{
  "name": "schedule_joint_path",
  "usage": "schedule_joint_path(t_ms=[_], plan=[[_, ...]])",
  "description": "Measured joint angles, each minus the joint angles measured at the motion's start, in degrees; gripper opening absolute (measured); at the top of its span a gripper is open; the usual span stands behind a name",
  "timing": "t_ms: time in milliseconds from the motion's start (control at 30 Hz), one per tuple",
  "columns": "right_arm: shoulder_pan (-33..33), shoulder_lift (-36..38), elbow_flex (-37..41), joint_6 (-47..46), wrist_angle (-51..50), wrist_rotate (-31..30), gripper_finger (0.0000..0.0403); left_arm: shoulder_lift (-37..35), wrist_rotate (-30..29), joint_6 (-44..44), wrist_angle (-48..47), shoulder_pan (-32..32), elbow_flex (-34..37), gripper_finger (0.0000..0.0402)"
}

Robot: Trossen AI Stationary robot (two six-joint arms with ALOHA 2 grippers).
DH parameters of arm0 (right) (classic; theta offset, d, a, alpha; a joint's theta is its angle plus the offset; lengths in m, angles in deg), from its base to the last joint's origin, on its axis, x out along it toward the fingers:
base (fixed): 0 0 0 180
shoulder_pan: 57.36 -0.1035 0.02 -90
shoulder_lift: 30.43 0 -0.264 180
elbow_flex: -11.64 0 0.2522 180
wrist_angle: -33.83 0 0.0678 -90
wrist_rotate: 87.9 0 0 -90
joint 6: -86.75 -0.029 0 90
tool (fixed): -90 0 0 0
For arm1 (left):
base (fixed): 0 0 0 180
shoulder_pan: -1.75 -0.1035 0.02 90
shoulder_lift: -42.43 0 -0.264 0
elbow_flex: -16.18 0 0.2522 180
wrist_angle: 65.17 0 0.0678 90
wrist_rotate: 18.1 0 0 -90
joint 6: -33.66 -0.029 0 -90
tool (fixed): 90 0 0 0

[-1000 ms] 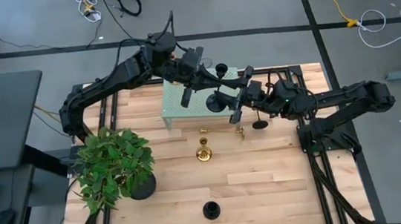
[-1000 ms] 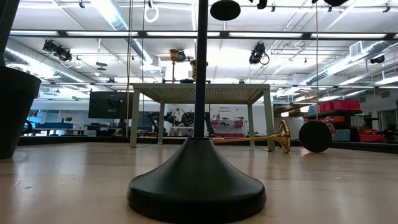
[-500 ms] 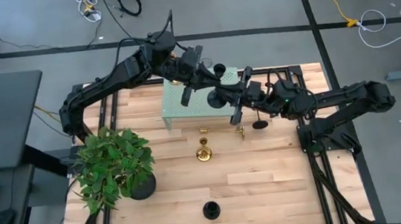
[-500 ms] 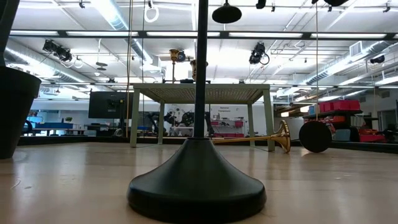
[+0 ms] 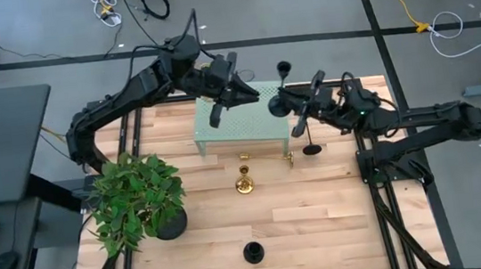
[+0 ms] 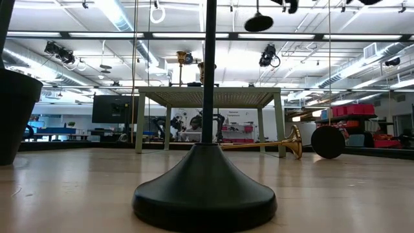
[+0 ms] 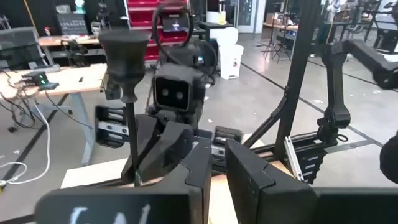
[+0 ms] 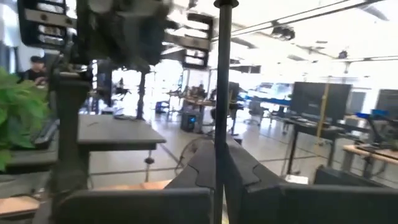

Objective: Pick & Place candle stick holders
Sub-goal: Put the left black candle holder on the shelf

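Black holder (image 5: 279, 103) in right tool (image 5: 303, 113), above stand (image 5: 242, 127).

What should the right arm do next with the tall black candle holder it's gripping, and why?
Probably lower it base-first onto the pale green perforated stand. The right gripper is shut on the matte black candle stick holder's thin stem, with its round base hanging in the air at the stand's right end, touching nothing.
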Motion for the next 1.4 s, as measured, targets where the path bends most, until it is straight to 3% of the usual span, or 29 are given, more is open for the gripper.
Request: schedule_joint_path(t_ms=[300,433,667,867,1167,1400], plan=[[10.90,2.41,13.09,-7.77,11.30,2.78,0.0000,-4.03,-0.55,-0.05,-0.73,-0.05,-0.02,0.0050],[17.13,-1.89,13.61,-10.95,12.46,5.70,0.0000,-5.25,-0.78,-0.05,-1.12,-0.05,0.00,0.0050],[24.33,-12.59,13.48,-14.64,22.96,12.17,0.0000,-6.42,-1.53,-0.09,-2.89,-0.33,0.00,0.0050],[26.87,-22.15,13.01,-16.59,33.92,15.04,0.0000,-7.66,-2.43,-0.65,-4.85,-1.43,0.00,0.0050],[27.09,-31.82,7.27,-15.93,33.78,17.57,0.0000,-7.72,-2.53,-0.66,-5.21,-2.71,0.00,0.0050],[27.29,-32.58,7.51,-14.82,34.36,17.54,0.0000,-8.05,-2.59,-0.59,-7.00,-2.69,0.00,0.0051]])
